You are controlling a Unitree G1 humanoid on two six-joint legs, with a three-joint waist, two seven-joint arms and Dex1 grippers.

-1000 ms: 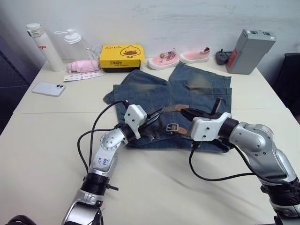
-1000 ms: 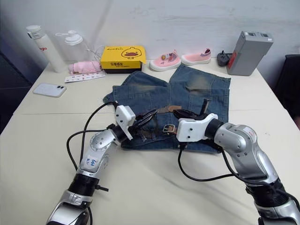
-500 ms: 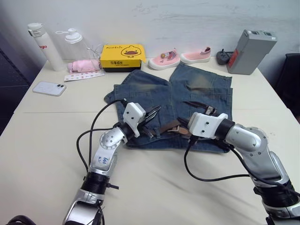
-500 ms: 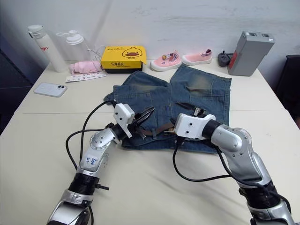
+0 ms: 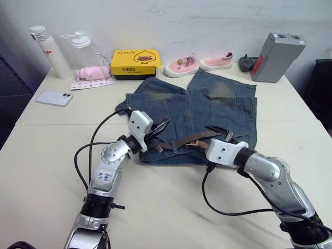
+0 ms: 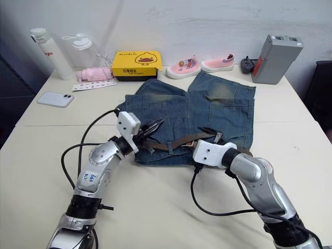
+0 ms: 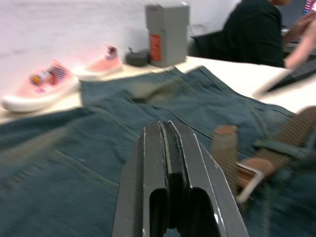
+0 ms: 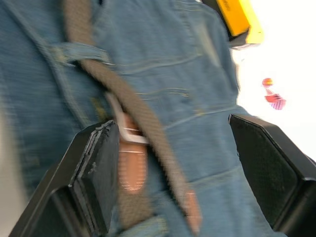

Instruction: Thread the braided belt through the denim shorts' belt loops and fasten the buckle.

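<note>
My left gripper is clenched, holding nothing, over the denim shorts at table centre. My right gripper is spread wide above the braided belt, its blurred buckle lying at nine o'clock from it.

Setting was an indoor office or lab-type room used as a test area. A large pale table stood against a plain white wall. Assorted props were lined along the far edge: two bottles, a yellow box, a pair of small pink shoes, a phone and a grey battery-like block. In the left wrist view a person in dark clothing sat at a neighbouring desk. A dark chair stood at the table's right side.
</note>
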